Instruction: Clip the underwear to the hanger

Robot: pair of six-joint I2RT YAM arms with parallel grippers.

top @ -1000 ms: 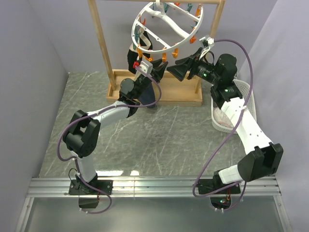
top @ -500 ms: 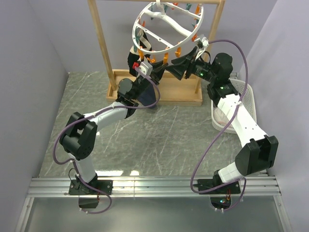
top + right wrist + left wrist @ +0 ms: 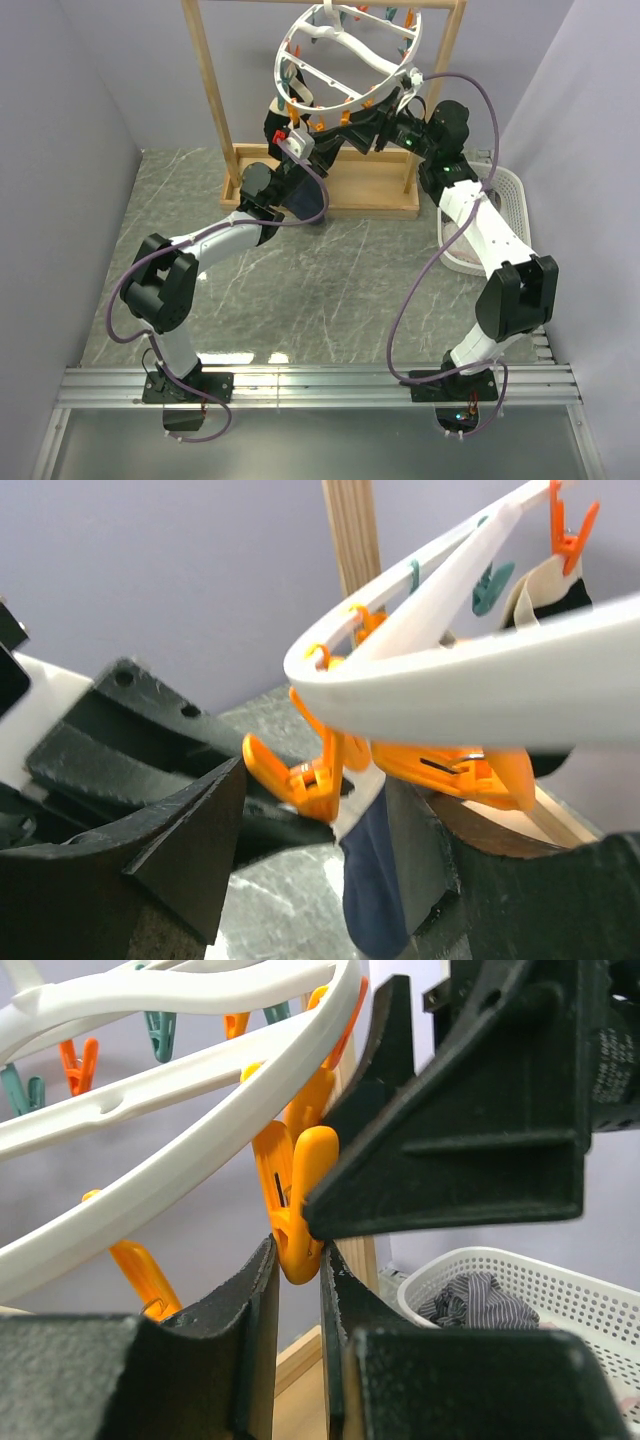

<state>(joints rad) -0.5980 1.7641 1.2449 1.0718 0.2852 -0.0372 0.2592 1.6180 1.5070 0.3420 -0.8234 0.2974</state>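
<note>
The white ring hanger (image 3: 417, 42) hangs from the rack, with orange and teal clips under it. My left gripper (image 3: 316, 142) reaches up beneath it, and the navy underwear (image 3: 308, 203) hangs down from its tips. In the left wrist view its jaws (image 3: 297, 1260) stand a narrow gap apart, with the tip of an orange clip (image 3: 295, 1190) between them. In the right wrist view the cream waistband meets that clip (image 3: 315, 775) and the navy cloth (image 3: 372, 880) hangs below. My right gripper (image 3: 320, 780) is open and straddles the clip and waistband. One of its fingers (image 3: 450, 1160) touches the clip.
The wooden rack frame (image 3: 215, 100) stands on a base (image 3: 350, 205) at the back. A smaller black garment (image 3: 275, 115) hangs from the ring's left side. A white basket (image 3: 505, 200) holding striped cloth (image 3: 470, 1300) sits at the right, beside the purple wall.
My right gripper has moved left and up under the ring and now straddles the orange clip. My left gripper has stayed almost still with the underwear.
</note>
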